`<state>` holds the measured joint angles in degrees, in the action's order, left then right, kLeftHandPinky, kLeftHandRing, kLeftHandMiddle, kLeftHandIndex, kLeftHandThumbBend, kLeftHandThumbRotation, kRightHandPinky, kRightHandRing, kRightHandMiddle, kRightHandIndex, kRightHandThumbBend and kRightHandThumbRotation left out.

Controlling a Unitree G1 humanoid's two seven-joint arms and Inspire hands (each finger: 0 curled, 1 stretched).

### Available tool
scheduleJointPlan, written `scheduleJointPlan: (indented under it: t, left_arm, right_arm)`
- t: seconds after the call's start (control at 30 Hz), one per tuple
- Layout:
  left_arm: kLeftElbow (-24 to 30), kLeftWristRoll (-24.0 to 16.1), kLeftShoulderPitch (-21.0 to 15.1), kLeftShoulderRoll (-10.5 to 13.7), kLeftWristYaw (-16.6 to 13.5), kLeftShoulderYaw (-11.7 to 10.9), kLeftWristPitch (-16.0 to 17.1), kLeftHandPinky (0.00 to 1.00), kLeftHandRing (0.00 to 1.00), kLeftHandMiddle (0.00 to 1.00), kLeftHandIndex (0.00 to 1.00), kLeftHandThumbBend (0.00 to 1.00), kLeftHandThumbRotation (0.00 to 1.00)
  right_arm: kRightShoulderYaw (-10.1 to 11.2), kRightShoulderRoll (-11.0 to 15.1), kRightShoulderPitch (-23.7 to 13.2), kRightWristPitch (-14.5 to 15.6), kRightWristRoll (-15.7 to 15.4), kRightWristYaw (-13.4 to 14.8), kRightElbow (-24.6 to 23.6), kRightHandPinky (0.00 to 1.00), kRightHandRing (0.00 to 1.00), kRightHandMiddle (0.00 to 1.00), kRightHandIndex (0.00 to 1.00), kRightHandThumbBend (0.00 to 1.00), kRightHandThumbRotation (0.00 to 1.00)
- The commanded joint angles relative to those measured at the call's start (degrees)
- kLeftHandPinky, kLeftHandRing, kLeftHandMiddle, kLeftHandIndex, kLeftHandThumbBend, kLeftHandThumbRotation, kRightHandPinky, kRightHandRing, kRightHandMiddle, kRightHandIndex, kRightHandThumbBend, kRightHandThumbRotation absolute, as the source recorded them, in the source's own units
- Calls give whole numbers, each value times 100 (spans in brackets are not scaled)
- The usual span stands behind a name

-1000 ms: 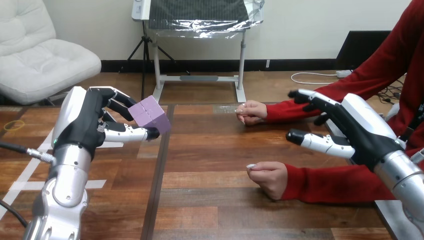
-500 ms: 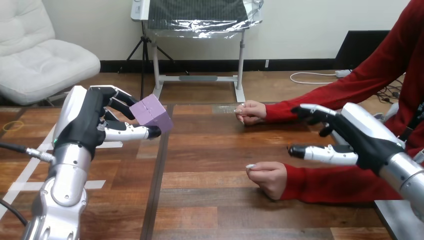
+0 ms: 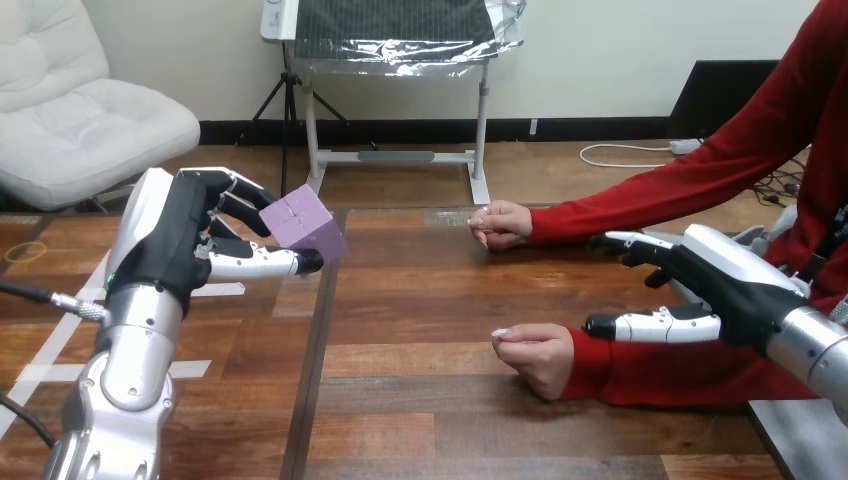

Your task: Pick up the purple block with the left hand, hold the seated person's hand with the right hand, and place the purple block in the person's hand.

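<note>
Lowering since a second ago, the right hand (image 3: 730, 290) is hanging open-fingered just over the person's near forearm (image 3: 650, 368), while the left hand (image 3: 175, 245) is clamping the purple block (image 3: 303, 228) above the left side of the tabletop (image 3: 420, 300)

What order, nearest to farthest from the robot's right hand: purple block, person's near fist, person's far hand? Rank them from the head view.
1. Person's near fist, just left of the right hand.
2. Person's far hand, farther back.
3. Purple block, in the left hand, far left.
</note>
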<state>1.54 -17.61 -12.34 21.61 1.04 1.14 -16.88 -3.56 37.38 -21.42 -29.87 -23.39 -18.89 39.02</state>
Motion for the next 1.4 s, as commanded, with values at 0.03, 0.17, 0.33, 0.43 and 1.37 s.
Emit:
scheduleJointPlan:
  t: [0.03, 0.17, 0.33, 0.43, 1.37]
  left_arm:
    - [352, 40, -173, -42, 14, -106, 43, 20, 28, 36, 44, 69, 0]
    - [363, 106, -170, -79, 41, -135, 12, 20, 28, 36, 44, 69, 0]
    - [343, 138, -163, -82, 47, -148, 74, 20, 28, 36, 44, 68, 0]
    - [348, 149, -158, -78, 44, -149, 87, 20, 28, 36, 43, 68, 0]
    - [400, 128, -193, -73, 70, -126, -85, 20, 28, 36, 44, 69, 0]
  right_arm:
    - [-20, 200, -620, -7, 147, -139, 106, 78, 91, 92, 91, 100, 73]
    - [-52, 230, -667, 60, 151, -253, 143, 79, 92, 93, 91, 100, 69]
    - [-100, 260, -751, 35, 128, -325, 282, 80, 93, 94, 91, 100, 64]
    - [-106, 259, -786, 105, 136, -387, 323, 80, 93, 94, 90, 100, 62]
    - [-386, 187, -908, 357, -115, -362, 367, 81, 92, 93, 90, 100, 51]
